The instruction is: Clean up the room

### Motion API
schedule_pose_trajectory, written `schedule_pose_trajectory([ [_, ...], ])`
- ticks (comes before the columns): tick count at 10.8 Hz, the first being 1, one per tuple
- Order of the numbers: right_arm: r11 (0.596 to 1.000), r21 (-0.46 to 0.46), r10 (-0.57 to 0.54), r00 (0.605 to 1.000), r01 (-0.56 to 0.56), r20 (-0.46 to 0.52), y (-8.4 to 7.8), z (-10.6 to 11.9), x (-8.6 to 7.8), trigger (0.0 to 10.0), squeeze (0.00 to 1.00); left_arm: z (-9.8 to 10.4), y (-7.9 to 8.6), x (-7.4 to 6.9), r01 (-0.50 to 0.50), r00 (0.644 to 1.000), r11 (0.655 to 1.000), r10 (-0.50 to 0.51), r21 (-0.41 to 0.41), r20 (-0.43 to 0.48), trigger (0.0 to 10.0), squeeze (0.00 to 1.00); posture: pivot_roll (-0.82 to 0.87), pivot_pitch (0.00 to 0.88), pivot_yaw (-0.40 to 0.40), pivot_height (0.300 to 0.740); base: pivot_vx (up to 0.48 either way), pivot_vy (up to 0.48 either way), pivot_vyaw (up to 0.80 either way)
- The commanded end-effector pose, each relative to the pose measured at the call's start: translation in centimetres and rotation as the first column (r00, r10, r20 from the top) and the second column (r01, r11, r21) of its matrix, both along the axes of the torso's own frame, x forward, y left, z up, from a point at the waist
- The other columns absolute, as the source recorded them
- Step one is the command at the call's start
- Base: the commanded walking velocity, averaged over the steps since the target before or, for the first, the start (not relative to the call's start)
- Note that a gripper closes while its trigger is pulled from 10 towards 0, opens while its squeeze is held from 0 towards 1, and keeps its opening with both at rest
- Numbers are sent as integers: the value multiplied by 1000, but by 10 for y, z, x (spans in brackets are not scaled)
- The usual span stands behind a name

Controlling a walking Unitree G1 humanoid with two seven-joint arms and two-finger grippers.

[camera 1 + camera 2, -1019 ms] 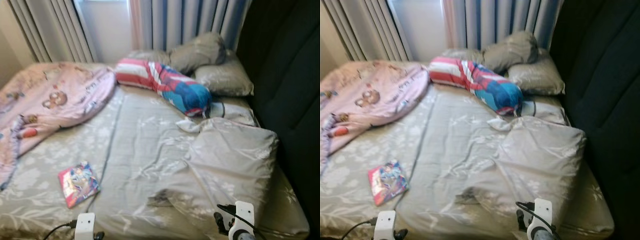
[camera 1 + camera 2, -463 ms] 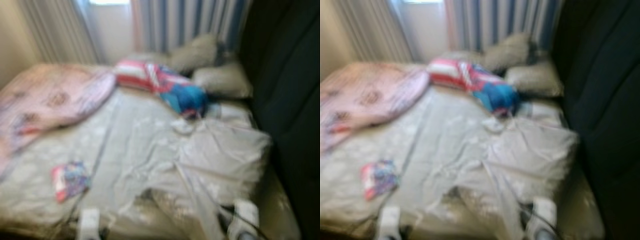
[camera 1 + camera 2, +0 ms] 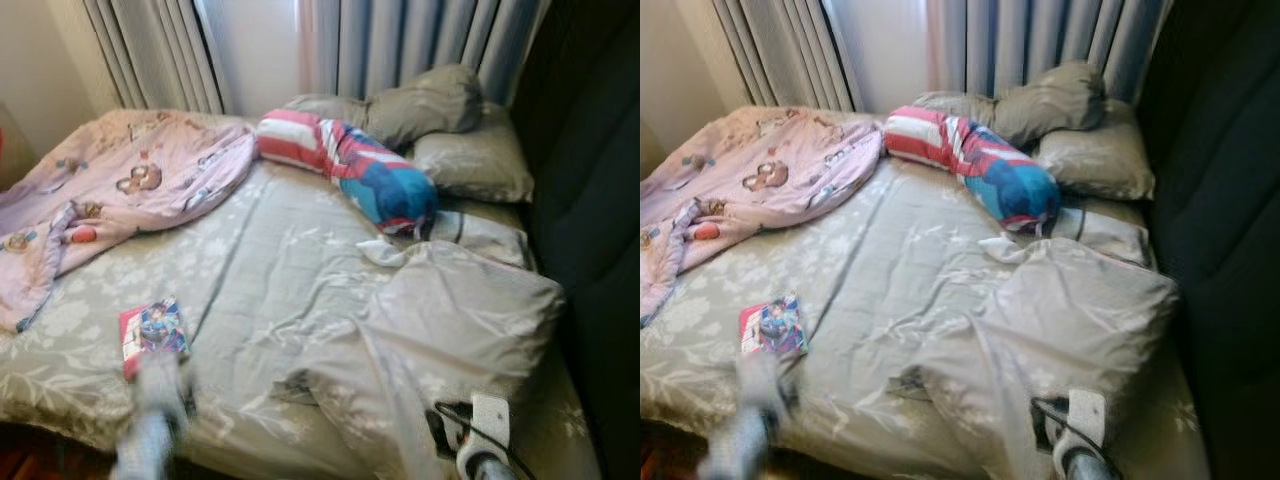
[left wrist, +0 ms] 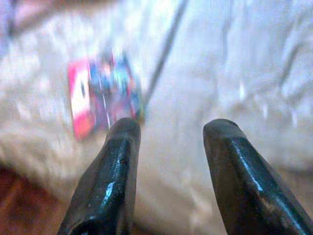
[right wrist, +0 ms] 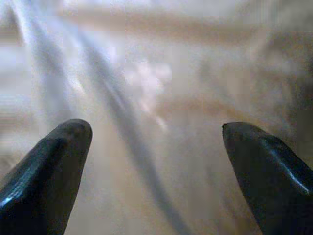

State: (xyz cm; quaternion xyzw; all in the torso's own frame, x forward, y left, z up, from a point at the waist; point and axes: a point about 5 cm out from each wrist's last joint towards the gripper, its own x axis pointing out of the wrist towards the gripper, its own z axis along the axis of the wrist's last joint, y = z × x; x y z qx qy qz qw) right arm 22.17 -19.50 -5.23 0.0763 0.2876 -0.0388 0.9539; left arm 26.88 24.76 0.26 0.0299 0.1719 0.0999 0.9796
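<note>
Rumpled bed (image 3: 250,240) carries a book (image 3: 152,333) near its front left edge, where the left pincer (image 4: 168,129), fingers apart, reaches toward it, presumably to clear it; right pincer (image 5: 151,134) spread too.

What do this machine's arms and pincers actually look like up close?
Each gripper has two long, glossy black fingers with rounded tips, seen at the left gripper and the right gripper. The right arm is silver, carrying a white block with black cables. The left arm is a grey blur.
</note>
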Motion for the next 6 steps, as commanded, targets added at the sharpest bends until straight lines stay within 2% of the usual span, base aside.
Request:
schedule_pose_trajectory([
  [1, 1000, -7, 1, 993, 0, 122, -1, 17, 18, 10000, 0, 2, -3, 1, 6, 999, 999, -5, -33, 32, 10000, 0, 96, 25, -20, 740, 0, 0, 0],
  [3, 997, 3, -73, 984, 73, 162, -7, 20, 19, 10000, 0, 14, -21, 16, 72, 992, 995, -65, -64, 112, 10000, 0, 104, 37, -20, 740, 0, 0, 0],
  [4, 995, -19, -95, 979, 100, 182, -10, 24, 22, 10000, 0, 15, -29, 19, 114, 987, 991, -105, -67, 122, 10000, 0, 105, 37, -22, 740, 0, 0, 0],
  [5, 983, -39, -169, 961, 182, 217, -19, 30, 25, 10000, 0, 6, -27, 10, 123, 989, 990, -116, -65, 92, 10000, 0, 97, 40, -28, 740, 0, 0, 0],
  [6, 975, -41, -204, 954, 218, 222, -25, 29, 22, 10000, 0, 3, -26, 3, 122, 989, 990, -115, -70, 93, 10000, 0, 95, 41, -34, 740, 0, 0, 0],
])
